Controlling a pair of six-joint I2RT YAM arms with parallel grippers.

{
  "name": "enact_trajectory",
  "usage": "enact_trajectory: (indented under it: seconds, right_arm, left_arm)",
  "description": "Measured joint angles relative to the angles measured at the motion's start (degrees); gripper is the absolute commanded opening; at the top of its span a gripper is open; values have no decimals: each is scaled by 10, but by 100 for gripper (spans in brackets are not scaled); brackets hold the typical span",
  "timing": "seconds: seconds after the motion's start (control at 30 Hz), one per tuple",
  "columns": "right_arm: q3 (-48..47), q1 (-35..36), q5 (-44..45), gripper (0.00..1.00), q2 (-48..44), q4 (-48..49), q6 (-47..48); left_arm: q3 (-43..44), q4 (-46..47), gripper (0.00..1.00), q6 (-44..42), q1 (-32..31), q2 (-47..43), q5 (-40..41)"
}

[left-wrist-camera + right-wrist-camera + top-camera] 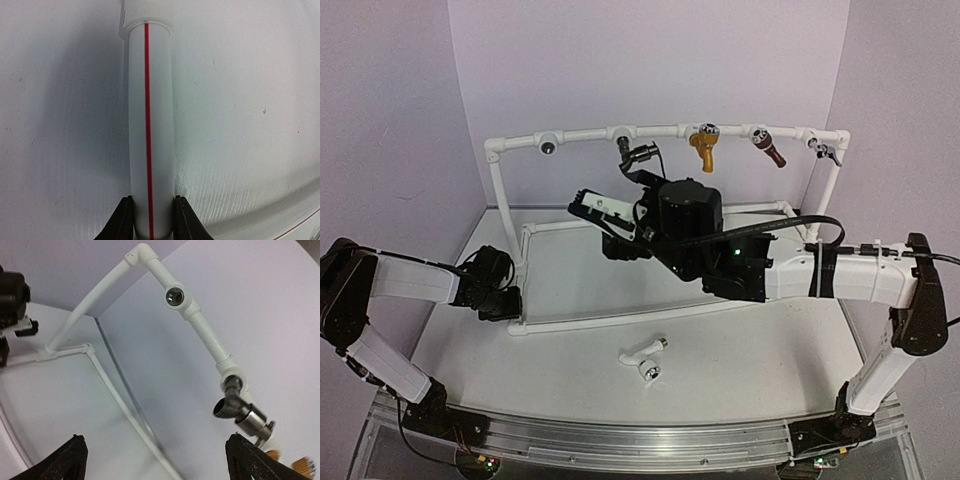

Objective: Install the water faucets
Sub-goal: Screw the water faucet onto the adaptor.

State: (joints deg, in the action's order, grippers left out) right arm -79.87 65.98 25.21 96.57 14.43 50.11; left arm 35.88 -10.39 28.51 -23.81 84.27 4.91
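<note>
Dark faucet (640,155) is mounted on the pipe frame (498,190); white faucet (640,353) lies uninstalled on the tabletop (750,350). Right gripper (160,457) is open wide, left gripper (152,215) clamps the pipe frame.

A robotics lab bench is seen here: bare lilac walls (390,100) are closed in beyond the right gripper (157,460), a white pipe frame (580,134) is stood ahead of it, a plain white table (750,350) is spread under the left gripper (152,220), an aluminium rail (620,440) behind both.
</note>
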Motion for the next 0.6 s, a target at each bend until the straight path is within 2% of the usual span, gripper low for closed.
enact_trajectory:
  seconds: [0.17,0.27,0.4,0.6]
  right_arm:
    - [-56,-7,55,87,29,9,235]
    - [-73,-15,68,81,49,23,334]
    - [-103,-31,72,73,83,32,417]
    - [-165,-59,75,66,146,56,493]
  left_arm:
    - [0,0,0,0,0,0,0]
    - [0,0,0,0,0,0,0]
    - [0,0,0,0,0,0,0]
    - [0,0,0,0,0,0,0]
